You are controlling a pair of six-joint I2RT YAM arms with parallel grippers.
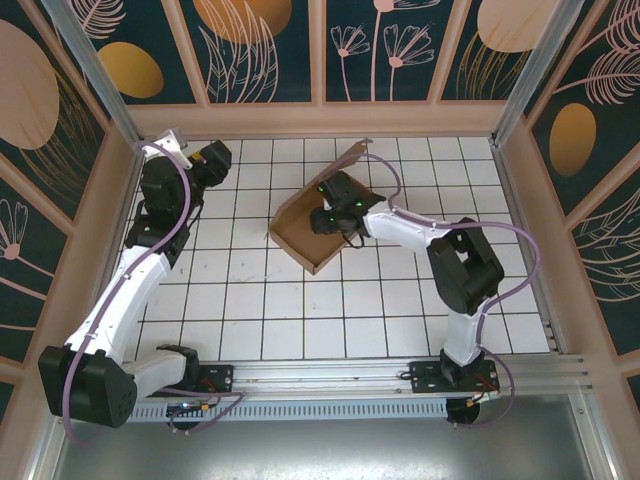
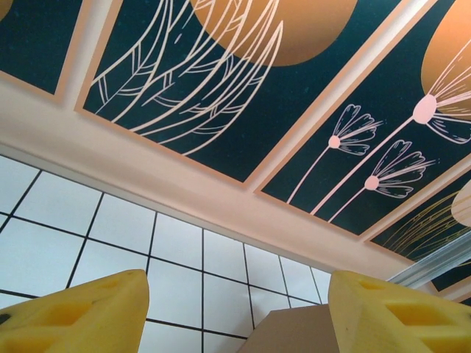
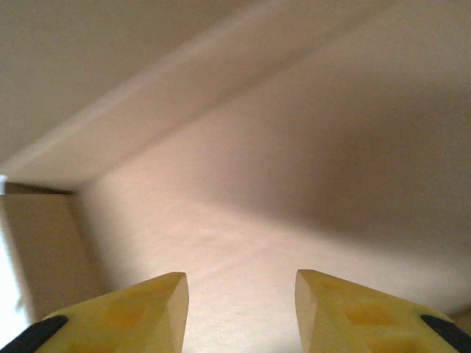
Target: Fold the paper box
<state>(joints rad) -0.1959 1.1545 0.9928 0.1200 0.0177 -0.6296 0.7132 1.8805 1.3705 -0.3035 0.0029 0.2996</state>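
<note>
Box (image 1: 305, 235) mid-worktop (image 1: 250, 310), half formed, one flap up at far side. Right gripper (image 3: 241, 283) inside it, spread, nothing pinched; likely pressing a wall crease. Left gripper (image 2: 239, 294) far left, spread, empty, out of the way.

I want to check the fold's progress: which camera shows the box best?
The top external view: the box shows in outline, one flap raised. The right wrist view gives a blurred close-up of its cardboard; the left wrist view catches a corner at the bottom edge.
</note>
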